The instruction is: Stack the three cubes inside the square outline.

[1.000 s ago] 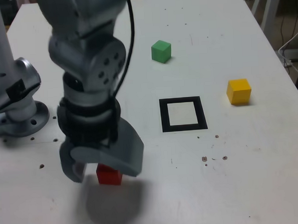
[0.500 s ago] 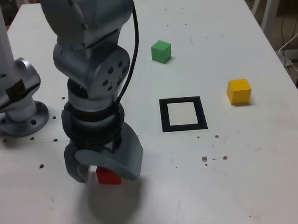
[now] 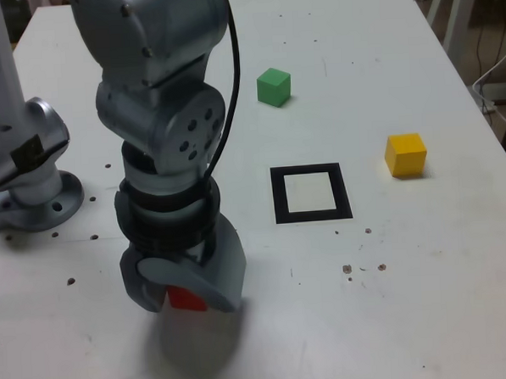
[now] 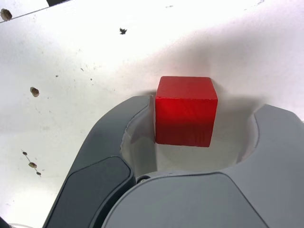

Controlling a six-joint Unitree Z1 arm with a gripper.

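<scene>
Since a second ago the arm has dropped and shifted toward the exterior view's right, so the gripper (image 3: 183, 288) now straddles the red cube (image 3: 187, 298) and hides more of it. Jaws are parted: in the wrist view one finger sits against the red cube's (image 4: 185, 110) side, with a clear gap to the other, so nothing is clamped yet. Cube is matte, clean-edged, flat on the table (image 3: 428, 299), well apart from the square outline (image 3: 310, 192); green cube (image 3: 274, 86) and yellow cube (image 3: 405, 154) unmoved.
</scene>
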